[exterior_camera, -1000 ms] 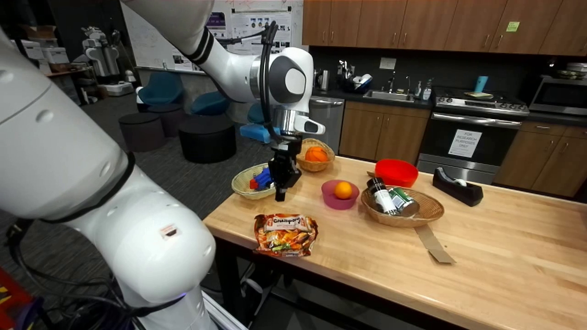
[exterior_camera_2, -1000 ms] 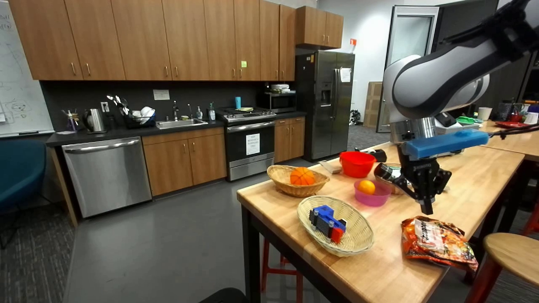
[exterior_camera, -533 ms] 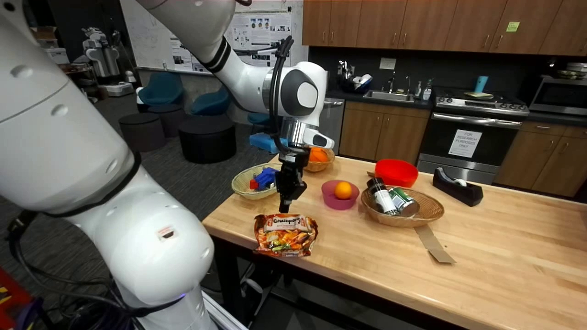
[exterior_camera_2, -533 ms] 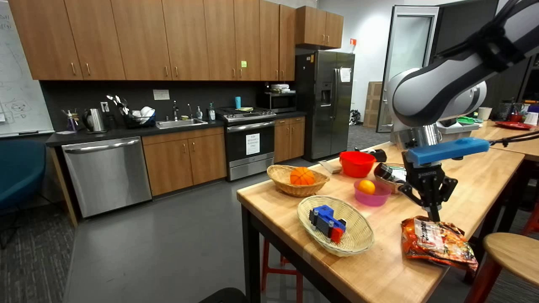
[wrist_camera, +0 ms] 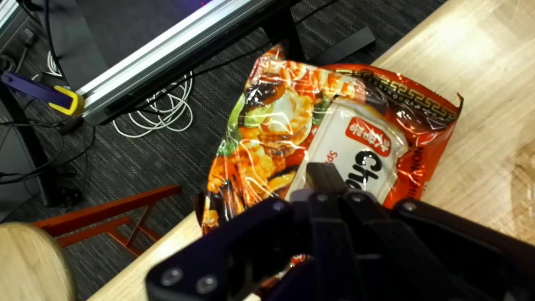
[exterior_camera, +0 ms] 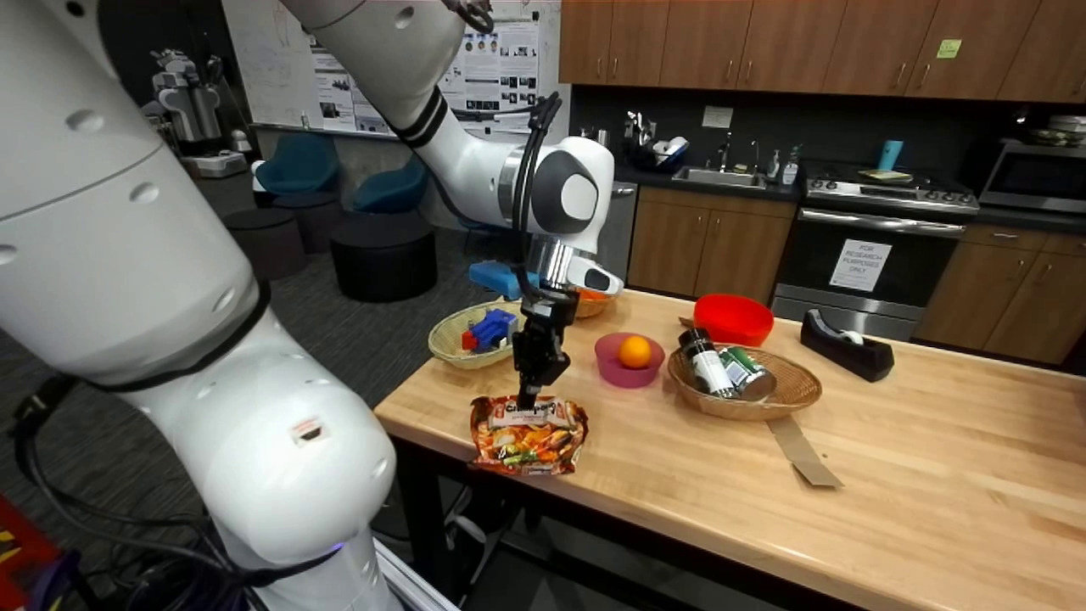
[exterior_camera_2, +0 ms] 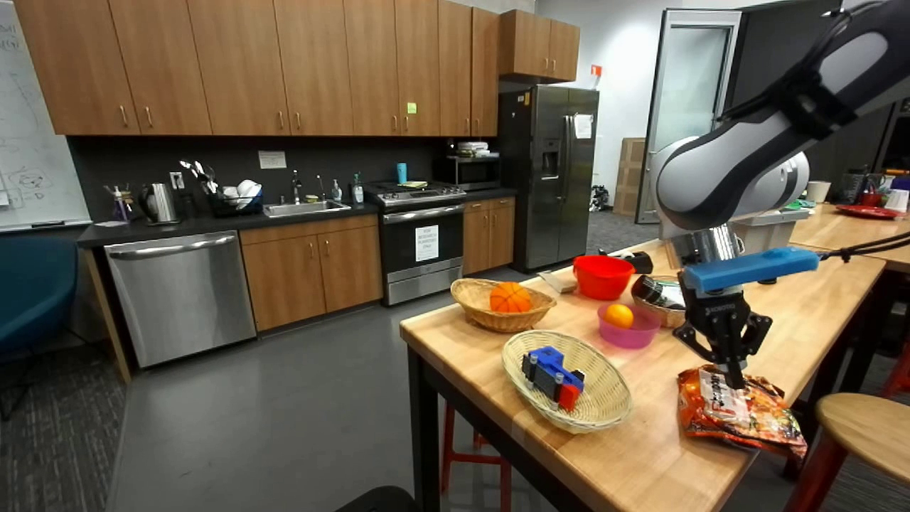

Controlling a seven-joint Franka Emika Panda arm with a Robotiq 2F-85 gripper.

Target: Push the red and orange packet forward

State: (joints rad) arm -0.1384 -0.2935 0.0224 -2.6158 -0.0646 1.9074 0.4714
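Currently: jaws together, gripper (exterior_camera_2: 734,378) pointing down over the red and orange packet (exterior_camera: 530,443); whether they touch, cannot tell. Packet at the near left of the pale wooden table (exterior_camera: 933,458) in an exterior view; wrist view shows its end jutting past the edge. Orange ball (exterior_camera_2: 510,297) shows whole only in an exterior view. Far side, both exterior views: stove (exterior_camera: 916,263), brown cabinets (exterior_camera: 793,42); right of the stove, in an exterior view, dark refrigerator (exterior_camera_2: 547,192).
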